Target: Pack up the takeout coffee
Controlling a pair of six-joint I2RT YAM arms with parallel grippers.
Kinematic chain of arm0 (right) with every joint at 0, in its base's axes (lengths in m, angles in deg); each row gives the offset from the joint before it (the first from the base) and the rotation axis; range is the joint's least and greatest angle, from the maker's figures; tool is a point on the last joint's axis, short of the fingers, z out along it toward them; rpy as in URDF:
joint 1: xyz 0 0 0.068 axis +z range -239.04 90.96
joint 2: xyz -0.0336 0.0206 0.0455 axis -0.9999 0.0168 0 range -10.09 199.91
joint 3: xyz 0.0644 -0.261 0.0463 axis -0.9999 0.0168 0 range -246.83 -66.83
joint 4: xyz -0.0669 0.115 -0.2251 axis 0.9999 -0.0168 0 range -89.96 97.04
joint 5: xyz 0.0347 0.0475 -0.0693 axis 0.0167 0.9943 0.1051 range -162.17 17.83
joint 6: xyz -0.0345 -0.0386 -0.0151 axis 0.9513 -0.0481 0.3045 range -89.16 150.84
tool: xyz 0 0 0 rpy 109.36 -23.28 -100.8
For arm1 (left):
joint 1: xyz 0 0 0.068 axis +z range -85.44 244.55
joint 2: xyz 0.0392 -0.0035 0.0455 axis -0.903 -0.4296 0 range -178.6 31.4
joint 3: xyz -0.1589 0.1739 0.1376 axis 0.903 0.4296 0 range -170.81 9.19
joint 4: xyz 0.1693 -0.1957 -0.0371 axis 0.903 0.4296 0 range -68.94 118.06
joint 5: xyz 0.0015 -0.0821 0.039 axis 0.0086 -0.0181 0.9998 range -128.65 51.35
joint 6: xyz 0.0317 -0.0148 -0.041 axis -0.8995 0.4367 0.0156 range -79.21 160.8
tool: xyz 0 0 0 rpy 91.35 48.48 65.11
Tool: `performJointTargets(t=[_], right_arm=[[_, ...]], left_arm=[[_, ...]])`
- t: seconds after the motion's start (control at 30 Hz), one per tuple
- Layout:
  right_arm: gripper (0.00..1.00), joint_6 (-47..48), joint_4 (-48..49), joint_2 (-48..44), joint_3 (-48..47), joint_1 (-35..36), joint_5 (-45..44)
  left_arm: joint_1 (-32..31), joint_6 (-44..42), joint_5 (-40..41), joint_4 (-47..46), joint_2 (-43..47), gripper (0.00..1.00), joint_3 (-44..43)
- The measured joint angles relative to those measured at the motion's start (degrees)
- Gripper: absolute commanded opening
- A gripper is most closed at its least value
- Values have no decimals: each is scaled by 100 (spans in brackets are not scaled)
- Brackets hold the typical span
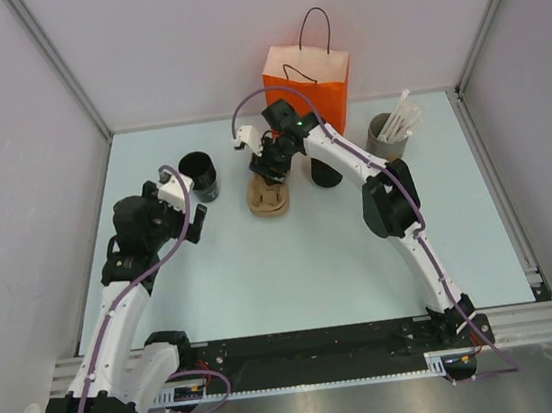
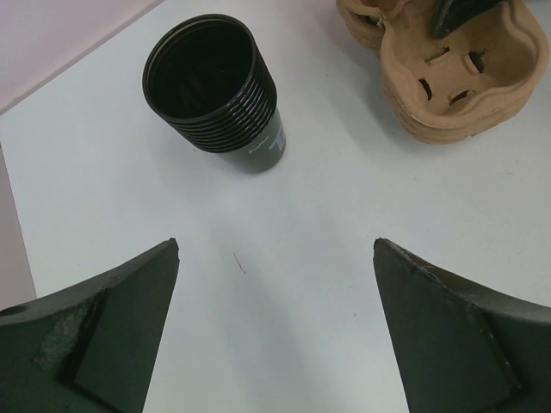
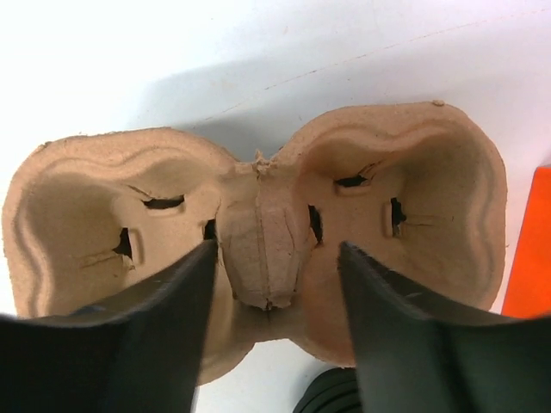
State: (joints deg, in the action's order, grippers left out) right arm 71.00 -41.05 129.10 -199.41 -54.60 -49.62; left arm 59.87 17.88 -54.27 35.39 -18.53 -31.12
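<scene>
Looking down from the overhead camera, I find the takeout coffee [image 1: 326,172] upright on the desk [image 1: 295,275] just above the middle of the frame. It stands in front of the orange paper bag [image 1: 307,84] and just right of the brown pulp cup carrier [image 1: 268,197], partly hidden behind the right arm. My right claw [image 3: 277,258] hangs over that carrier. In its wrist view the jaws are partly spread and straddle the raised ridge between the two wells. A sliver of gap shows on the right side, so nothing is clamped. My left claw [image 2: 275,258] is spread as wide as it goes and holds nothing, with bare desk between its tips. A stack of lidless black cups [image 2: 215,86] sits at the upper left of its view, well apart from the tips. At the upper right of the overhead frame stands the cylinder of white sticks [image 1: 389,132].
</scene>
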Motion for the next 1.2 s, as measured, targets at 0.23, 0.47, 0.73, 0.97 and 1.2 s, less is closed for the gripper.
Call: performJointTargets(t=[0.23, 0.47, 0.73, 0.97, 1.2], right_arm=[[32, -81, -2, 0, -26, -9, 105], [28, -304, 79, 0, -26, -15, 81], [22, -940, 616, 192, -256, 63, -354], [26, -1366, 850, 385, -492, 203, -627], [27, -1506, 951, 385, -492, 343, -710]], left_arm=[[0, 2, 24, -13, 0, 100, 26], [0, 2, 26, -15, 0, 100, 26], [11, 4, 42, -24, -4, 100, 31], [15, 4, 46, -52, -7, 100, 98], [22, 39, 44, -57, -22, 100, 101]])
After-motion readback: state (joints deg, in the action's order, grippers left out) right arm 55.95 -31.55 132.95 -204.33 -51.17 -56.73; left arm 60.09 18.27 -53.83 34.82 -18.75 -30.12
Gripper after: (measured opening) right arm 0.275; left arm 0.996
